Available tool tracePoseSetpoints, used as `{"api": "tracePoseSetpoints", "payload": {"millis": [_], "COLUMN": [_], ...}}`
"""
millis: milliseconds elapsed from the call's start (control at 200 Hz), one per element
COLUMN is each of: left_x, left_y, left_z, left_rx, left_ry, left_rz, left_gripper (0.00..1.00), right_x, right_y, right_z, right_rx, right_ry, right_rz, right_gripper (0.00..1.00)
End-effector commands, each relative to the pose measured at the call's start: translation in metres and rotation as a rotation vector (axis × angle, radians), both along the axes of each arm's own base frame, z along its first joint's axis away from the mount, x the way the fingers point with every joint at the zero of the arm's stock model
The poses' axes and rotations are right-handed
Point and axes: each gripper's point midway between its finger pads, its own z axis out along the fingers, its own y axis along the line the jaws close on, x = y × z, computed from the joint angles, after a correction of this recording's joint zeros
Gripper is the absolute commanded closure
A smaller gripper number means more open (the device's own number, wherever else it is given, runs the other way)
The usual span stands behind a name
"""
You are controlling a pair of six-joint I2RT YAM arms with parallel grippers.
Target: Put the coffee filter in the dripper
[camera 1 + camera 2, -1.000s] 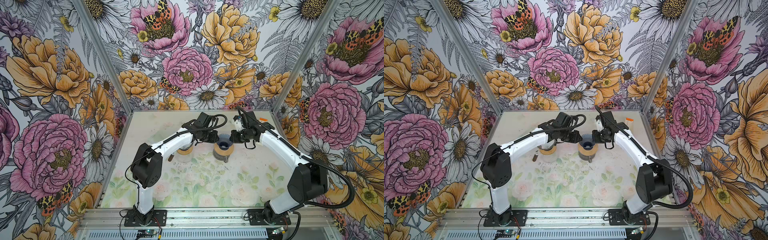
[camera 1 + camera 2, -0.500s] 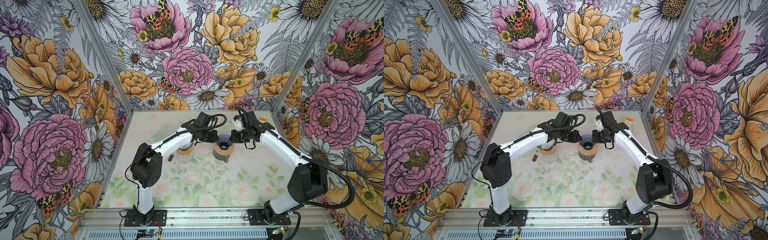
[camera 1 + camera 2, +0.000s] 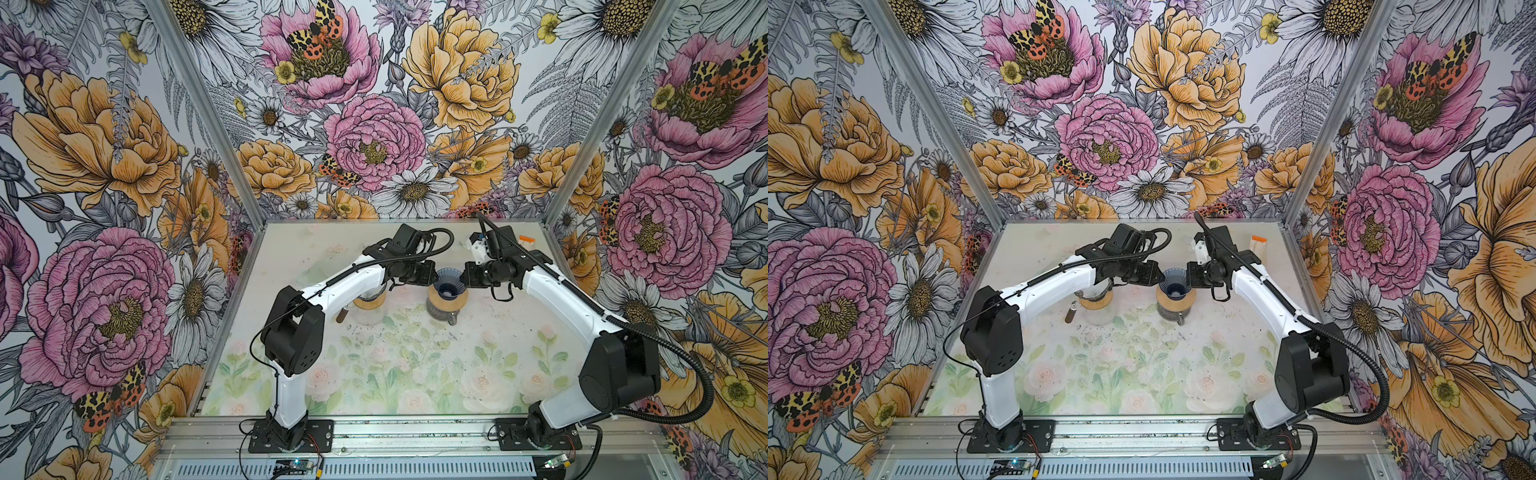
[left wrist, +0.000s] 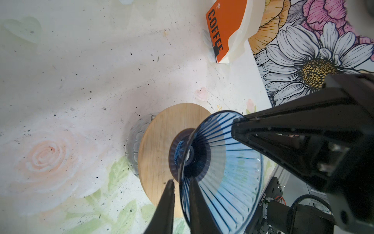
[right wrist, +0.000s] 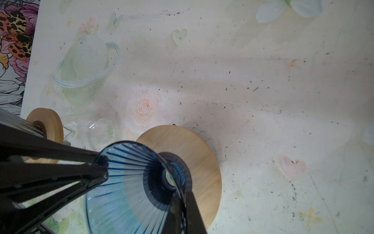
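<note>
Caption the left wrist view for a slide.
Blue dripper on wooden disc, rim clamped on opposite sides by left gripper and right gripper; coffee bag by the wall.

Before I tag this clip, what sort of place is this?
Probably a robot test booth staged for coffee brewing: floral-printed walls box in a table, two arms bolt to its front rail, and a blue dripper and coffee bag sit out.

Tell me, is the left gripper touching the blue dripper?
Touching. In the left wrist view the left gripper pinches the dripper rim between its fingers.
</note>
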Motion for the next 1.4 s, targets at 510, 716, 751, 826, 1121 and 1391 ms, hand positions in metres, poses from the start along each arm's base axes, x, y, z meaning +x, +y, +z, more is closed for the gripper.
{"api": "tracePoseSetpoints", "payload": {"millis": [510, 716, 751, 826, 1121, 1391], "left_x": [0.001, 0.0, 0.0, 0.0, 0.001, 0.006], "left_y": [0.007, 0.008, 0.008, 0.008, 0.007, 0.003], "left_z": [-0.021, -0.024, -0.025, -0.026, -0.016, 0.006], "left_rx": [0.031, 0.037, 0.038, 0.038, 0.022, -0.008], "left_ry": [0.053, 0.059, 0.061, 0.064, 0.05, 0.005], "left_rz": [0.02, 0.022, 0.021, 0.021, 0.024, 0.02], "left_gripper": [0.84, 0.84, 0.84, 0.84, 0.82, 0.78], "right_x": [-0.014, -0.018, -0.019, -0.02, -0.012, 0.001], "right_y": [-0.015, -0.018, -0.018, -0.019, -0.011, 0.0], "right_z": [-0.047, -0.056, -0.057, -0.058, -0.032, 0.005], "right_rx": [-0.07, -0.086, -0.088, -0.091, -0.043, 0.025], "right_ry": [0.139, 0.159, 0.162, 0.163, 0.109, 0.03], "right_rz": [-0.038, -0.044, -0.042, -0.042, -0.029, -0.017], "right_gripper": [0.93, 0.93, 0.94, 0.94, 0.89, 0.8]}}
